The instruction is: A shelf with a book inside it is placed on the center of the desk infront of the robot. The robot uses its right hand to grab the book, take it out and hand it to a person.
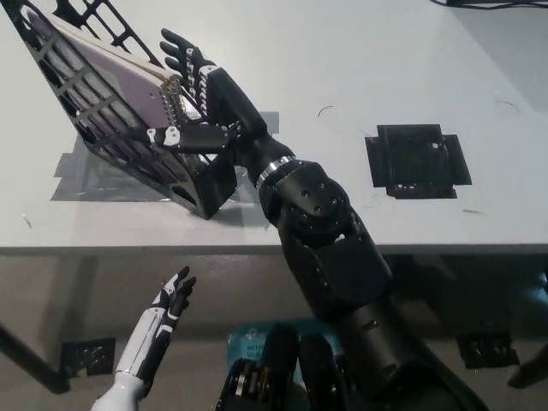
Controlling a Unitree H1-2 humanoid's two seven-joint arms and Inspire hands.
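Right hand [195, 101] fingers spread around spiral notebook [111, 81] edge, not clamped; pulling may tip tilted shelf [193, 184]. Left hand [167, 306] open below table [360, 77].

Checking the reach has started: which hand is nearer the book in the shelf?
Right. The black right hand is at the spiral edge of the book in the shelf, fingers spread around it. The white left hand rests below the desk edge, well clear.

Plastic, paper, matt table

My right hand [201, 107] looks glossy black; the shelf [111, 141] black plastic lattice; the book [116, 90] paper, wire-bound; the table [360, 68] matt.
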